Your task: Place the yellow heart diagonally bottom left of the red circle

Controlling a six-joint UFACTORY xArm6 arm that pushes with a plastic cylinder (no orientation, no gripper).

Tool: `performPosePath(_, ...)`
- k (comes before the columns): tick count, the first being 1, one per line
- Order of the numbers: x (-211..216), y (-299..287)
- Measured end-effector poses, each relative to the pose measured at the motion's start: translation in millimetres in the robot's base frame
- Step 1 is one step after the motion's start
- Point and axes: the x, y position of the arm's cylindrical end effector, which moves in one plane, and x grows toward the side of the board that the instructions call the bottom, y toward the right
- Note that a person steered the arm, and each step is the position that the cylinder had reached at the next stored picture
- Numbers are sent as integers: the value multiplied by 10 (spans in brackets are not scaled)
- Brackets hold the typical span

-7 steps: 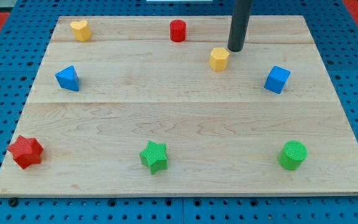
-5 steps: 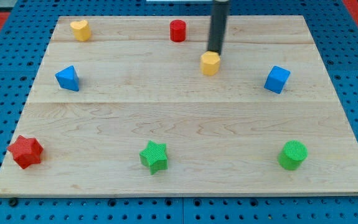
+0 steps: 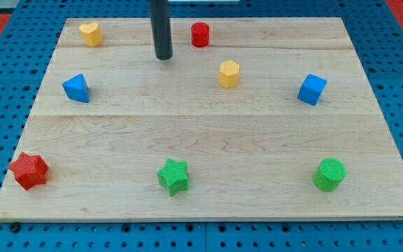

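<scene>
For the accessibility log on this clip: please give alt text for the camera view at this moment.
My tip rests on a wooden board between the yellow heart at top left and the red circle, touching neither. Elsewhere lie a yellow hexagon and scattered blue, red and green blocks.

view: single camera | position: above the table (image 3: 208, 133), off its bottom edge | facing: down and toward the view's top | range: near, whole table fills frame | shared: no second view

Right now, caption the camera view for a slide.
My tip rests between the yellow heart and red circle, touching neither.
</scene>
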Motion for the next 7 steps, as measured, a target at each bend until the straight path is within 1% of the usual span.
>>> performPosePath(1, -418, 10)
performPosePath(2, -651, 78)
performPosePath(3, -785, 484)
performPosePath(5, -717, 472)
performPosePath(6, -315, 33)
performPosePath(7, -26, -712)
